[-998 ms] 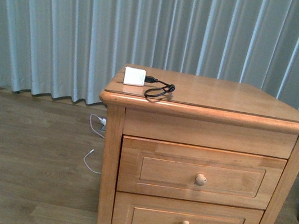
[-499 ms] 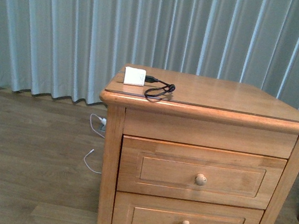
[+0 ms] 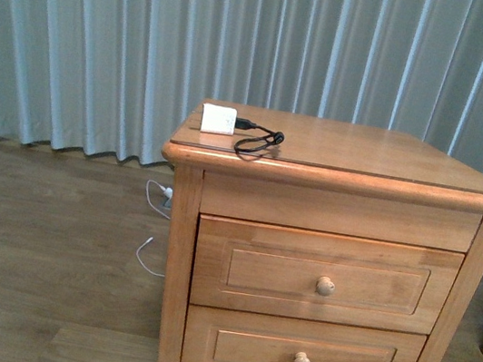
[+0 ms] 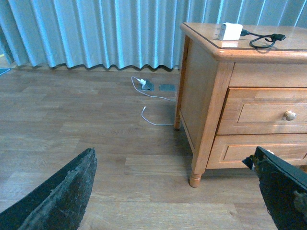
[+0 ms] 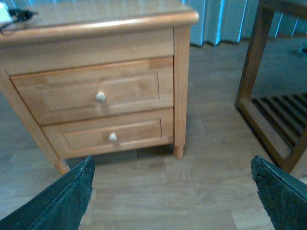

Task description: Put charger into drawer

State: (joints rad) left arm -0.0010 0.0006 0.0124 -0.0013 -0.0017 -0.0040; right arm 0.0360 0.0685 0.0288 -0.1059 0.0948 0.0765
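Right wrist view, slatted rack (image 5: 280, 115) near nightstand (image 5: 181, 72), drawer (image 5: 72, 96) closed

The charger (image 3: 218, 119) is a small white boxy adapter lying on the nightstand (image 3: 366, 150) top near its left edge, its short black cable (image 3: 248, 127) looped just to its right. The drawer (image 3: 255, 270), the taller, upper 1 of 2, is honey-coloured with 1 round pale knob (image 3: 325, 286) and is fully closed.

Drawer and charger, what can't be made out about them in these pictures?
- Drawer inside: hidden in every view by its shut front.
- Charger prongs: too small in the front and left wrist views.
- Charger in the right wrist view: mostly cut off by the picture's edge.
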